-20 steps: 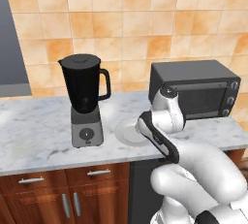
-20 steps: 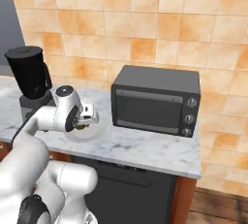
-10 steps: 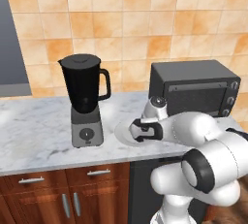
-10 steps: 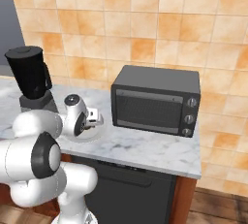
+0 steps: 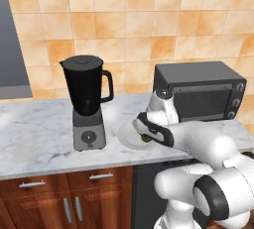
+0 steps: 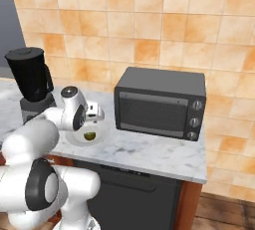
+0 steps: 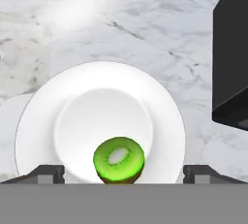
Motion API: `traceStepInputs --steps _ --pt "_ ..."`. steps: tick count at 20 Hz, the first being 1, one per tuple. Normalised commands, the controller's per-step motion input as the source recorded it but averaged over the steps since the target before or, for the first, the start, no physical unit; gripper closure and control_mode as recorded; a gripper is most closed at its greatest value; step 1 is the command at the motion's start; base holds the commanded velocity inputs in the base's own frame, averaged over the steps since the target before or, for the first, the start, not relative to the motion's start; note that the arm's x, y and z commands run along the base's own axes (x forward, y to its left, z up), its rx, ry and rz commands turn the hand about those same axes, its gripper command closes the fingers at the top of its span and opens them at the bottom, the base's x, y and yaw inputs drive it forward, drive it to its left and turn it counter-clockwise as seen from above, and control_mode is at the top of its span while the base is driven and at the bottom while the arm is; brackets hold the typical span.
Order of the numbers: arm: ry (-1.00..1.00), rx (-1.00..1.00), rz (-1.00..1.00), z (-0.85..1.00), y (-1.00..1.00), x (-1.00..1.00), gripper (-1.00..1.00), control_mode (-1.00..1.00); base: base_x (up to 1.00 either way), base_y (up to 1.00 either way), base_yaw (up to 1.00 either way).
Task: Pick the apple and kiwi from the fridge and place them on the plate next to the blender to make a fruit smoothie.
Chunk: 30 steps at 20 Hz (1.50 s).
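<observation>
Dark finger tips of the gripper (image 7: 124, 173) stand wide apart, one on each side of the kiwi (image 7: 119, 159), and they do not touch it. Cut side up, the kiwi lies on the plate (image 7: 43, 106), in the part of the plate's inner well nearest the gripper. This white plate (image 5: 126, 139) rests on the marble counter (image 5: 34, 139), just beside the blender (image 5: 87, 101) and between it and the black oven (image 5: 201, 89). Over the plate hangs the gripper (image 6: 94, 117), very near the kiwi (image 6: 90, 135).
</observation>
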Motion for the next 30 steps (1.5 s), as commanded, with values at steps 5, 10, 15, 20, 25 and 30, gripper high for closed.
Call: traceStepInputs --steps 5,10,15,20,25,30 --pt "-0.09 0.00 0.00 0.95 0.00 -0.84 -1.00 -1.00 0.00 0.00 0.00" --pt "-0.17 0.00 0.00 0.75 0.00 -0.80 -1.00 -1.00 0.00 0.00 0.00" --pt "-0.11 0.00 0.00 0.55 0.00 -0.54 -1.00 -1.00 0.00 0.00 0.00" --pt "-0.03 0.00 0.01 0.24 0.00 -0.55 -1.00 -1.00 0.00 0.00 0.00" --pt "0.00 0.00 0.00 0.00 0.00 0.00 -1.00 1.00 -0.96 -0.07 0.53" --pt "0.00 0.00 0.00 0.00 0.00 0.00 -1.00 1.00 -0.67 0.25 0.85"
